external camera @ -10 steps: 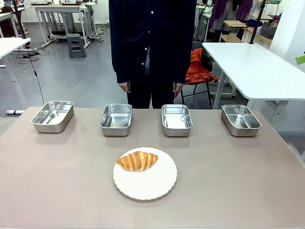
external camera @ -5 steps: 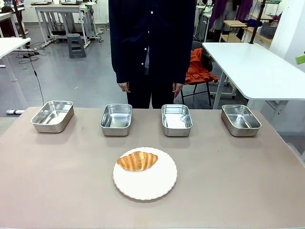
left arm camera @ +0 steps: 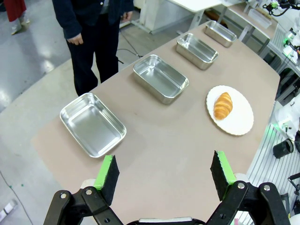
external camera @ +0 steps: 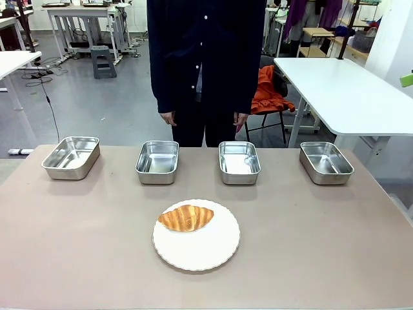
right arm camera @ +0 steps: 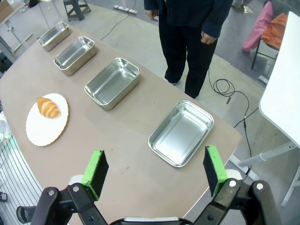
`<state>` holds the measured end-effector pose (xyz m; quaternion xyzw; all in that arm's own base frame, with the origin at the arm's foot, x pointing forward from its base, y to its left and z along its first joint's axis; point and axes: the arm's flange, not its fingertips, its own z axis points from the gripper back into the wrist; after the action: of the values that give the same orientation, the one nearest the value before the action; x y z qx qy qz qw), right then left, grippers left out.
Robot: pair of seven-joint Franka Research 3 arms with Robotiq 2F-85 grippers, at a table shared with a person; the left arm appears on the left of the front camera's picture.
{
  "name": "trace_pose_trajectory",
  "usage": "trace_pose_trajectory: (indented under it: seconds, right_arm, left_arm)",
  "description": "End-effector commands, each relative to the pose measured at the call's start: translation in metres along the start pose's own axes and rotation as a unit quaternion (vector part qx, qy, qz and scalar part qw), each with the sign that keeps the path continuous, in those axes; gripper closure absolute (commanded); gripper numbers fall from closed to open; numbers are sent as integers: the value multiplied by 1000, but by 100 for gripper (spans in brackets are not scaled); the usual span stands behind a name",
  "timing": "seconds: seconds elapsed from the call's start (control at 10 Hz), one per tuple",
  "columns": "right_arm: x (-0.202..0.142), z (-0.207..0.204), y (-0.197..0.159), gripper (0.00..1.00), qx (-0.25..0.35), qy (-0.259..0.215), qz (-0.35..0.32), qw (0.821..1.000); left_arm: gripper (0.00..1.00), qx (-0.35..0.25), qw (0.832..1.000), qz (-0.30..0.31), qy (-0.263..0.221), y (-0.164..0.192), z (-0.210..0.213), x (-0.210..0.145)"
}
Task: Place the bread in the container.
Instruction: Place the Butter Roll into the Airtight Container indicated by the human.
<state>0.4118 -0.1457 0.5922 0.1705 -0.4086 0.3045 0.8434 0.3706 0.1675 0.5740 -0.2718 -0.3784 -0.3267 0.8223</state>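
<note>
The bread [external camera: 186, 217], a golden-brown croissant, lies on the far half of a round white plate [external camera: 200, 248] at the table's middle. Behind it several alike shiny steel pans stand in a row, from the left pan [external camera: 71, 157] to the right pan [external camera: 326, 162]; which one is the container I cannot tell. My left gripper [left arm camera: 164, 177] hangs open high above the table's left end, short of the nearest pan [left arm camera: 93, 123], with the bread [left arm camera: 223, 105] far off. My right gripper [right arm camera: 154, 174] is open above the right end, near a pan [right arm camera: 181, 132], and the bread [right arm camera: 48, 107] is far off.
A person in dark clothes stands at the far edge behind the two middle pans, hands [external camera: 169, 117] hanging at the sides. The brown table [external camera: 310, 245] is bare around the plate and along its front. A white table [external camera: 342, 90] stands beyond at the right.
</note>
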Motion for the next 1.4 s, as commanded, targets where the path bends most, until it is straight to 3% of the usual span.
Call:
trace_pose_trajectory:
  seconds: [0.0, 1.3]
  right_arm:
    - [1, 0, -1, 0, 1, -3, 2, 1000]
    - [1, 0, -1, 0, 1, -3, 2, 1000]
  left_arm:
    - [0, -2, 1000, -8, -2, 0, 2, -1]
    - [0, -2, 1000, -8, -2, 0, 2, -1]
